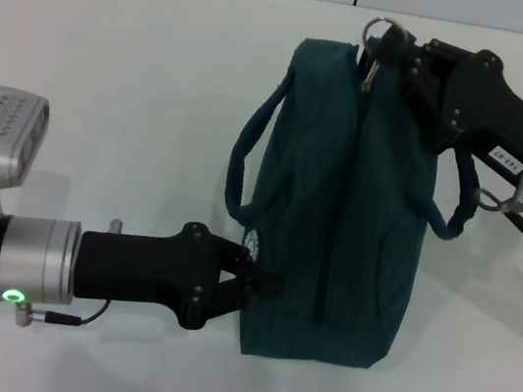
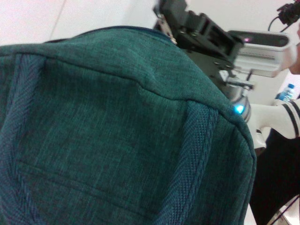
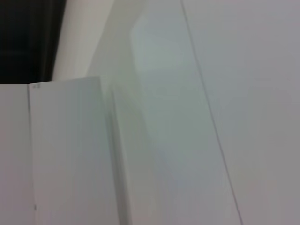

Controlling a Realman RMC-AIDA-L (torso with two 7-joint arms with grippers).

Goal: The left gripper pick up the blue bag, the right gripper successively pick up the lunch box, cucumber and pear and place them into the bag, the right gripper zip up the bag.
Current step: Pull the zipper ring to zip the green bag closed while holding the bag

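Observation:
The blue bag [image 1: 341, 199] stands on the white table, its zip line running closed down its middle. My left gripper [image 1: 250, 282] is shut on the bag's near-left edge, by the round white logo. My right gripper [image 1: 393, 46] is at the bag's far end, closed around the ring zipper pull [image 1: 378, 27]. In the left wrist view the bag's fabric [image 2: 117, 131] fills the frame, with the right gripper [image 2: 197, 28] beyond it. The lunch box, cucumber and pear are not in view. The right wrist view shows pale surfaces and a dark area at the top left.
The bag's two loop handles hang out to either side, one at the left [image 1: 239, 168] and one at the right [image 1: 458, 212] under my right arm. The white table [image 1: 110, 83] stretches to the left of the bag.

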